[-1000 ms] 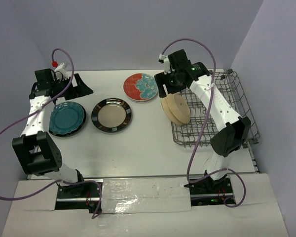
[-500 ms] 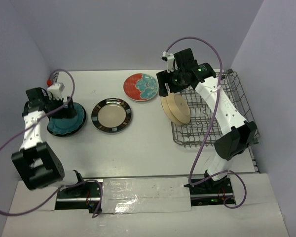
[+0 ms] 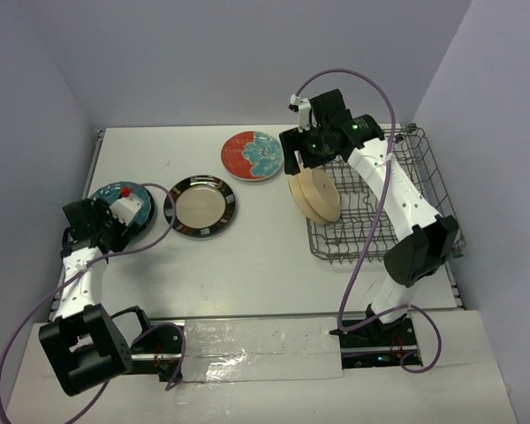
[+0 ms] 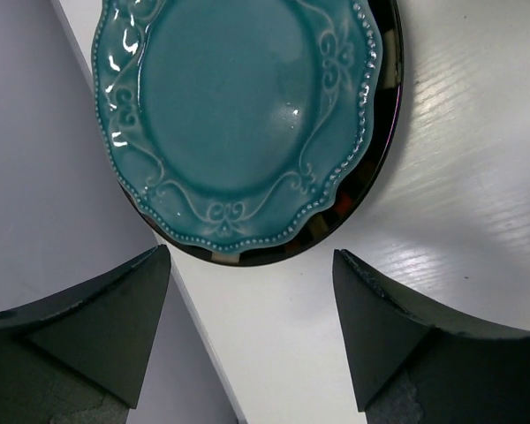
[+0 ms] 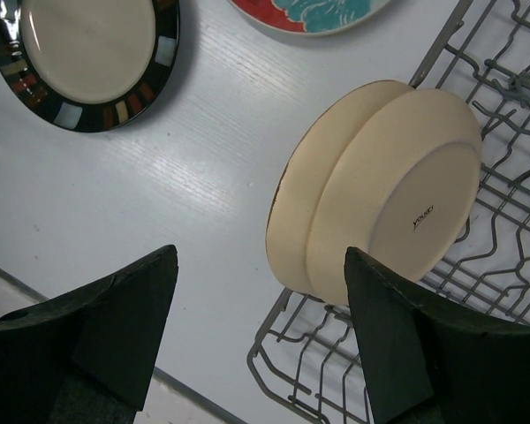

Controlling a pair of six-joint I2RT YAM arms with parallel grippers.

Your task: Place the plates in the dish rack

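The left gripper [image 4: 249, 283], wide open and empty at the frame's bottom, should grip only the lower rim of the round teal ceramic plate [image 4: 238, 115], apparently stacked on a dark glossy plate [image 4: 369, 181].

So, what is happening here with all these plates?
Two beige plates stand on edge in the dish rack, and the right gripper is open above them. The left gripper, open and empty, hovers by the teal plate, which lies on a dark-rimmed plate. The red floral plate and a striped-rim plate lie flat on the table, not yet loaded.
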